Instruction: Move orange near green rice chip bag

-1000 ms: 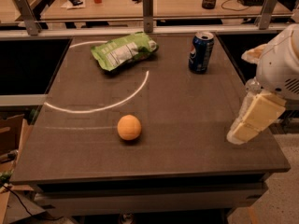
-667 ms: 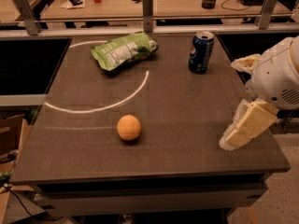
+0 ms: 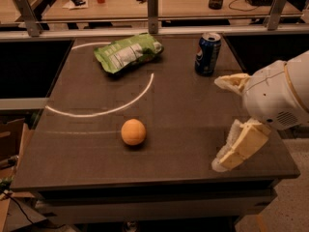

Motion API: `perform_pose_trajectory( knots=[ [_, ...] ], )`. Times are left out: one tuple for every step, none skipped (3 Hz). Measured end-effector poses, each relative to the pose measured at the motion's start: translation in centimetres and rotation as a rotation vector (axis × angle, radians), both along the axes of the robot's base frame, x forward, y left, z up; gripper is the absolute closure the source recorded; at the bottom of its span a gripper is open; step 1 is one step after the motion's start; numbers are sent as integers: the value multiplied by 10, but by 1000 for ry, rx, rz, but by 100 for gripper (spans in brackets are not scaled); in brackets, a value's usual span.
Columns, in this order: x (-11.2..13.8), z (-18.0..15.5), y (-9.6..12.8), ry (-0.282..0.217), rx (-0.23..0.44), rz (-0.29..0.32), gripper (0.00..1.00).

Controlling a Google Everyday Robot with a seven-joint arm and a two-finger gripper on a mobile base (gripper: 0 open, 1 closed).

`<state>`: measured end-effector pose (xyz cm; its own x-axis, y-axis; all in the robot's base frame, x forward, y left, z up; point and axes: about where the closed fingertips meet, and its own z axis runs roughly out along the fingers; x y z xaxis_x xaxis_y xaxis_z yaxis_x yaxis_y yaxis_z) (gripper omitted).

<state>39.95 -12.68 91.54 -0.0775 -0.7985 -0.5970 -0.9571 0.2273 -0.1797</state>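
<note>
A dark tabletop [image 3: 183,129] with a white chalk arc drawn on it. The robot's gripper [image 3: 217,123] hangs low over the table's right side, its two cream fingers [image 3: 241,146] spread wide with nothing between them.

The orange [image 3: 133,132] sits alone on the table, to the left of the gripper in the view and well apart from it. The green rice chip bag [image 3: 126,53] lies further off, up and to the left, near the far edge. A blue soda can [image 3: 207,53] stands just beyond the upper finger.

This looks like the approach step: the orange is not yet grasped. Next the gripper needs to travel left and bracket the fruit.

Compared with a second ago, the gripper has slid left, closer to the orange; the orange, bag and can have not moved.
</note>
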Motion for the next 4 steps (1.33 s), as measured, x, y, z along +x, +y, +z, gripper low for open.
perform_pose_trajectory(
  knots=[
    [-1,0,2,-2,6,9,0],
    [-7,-5,6,28,48,-24,0],
    [-17,-21,31,58,138,-65,0],
    [-18,-40,56,80,214,-79,0]
  ],
)
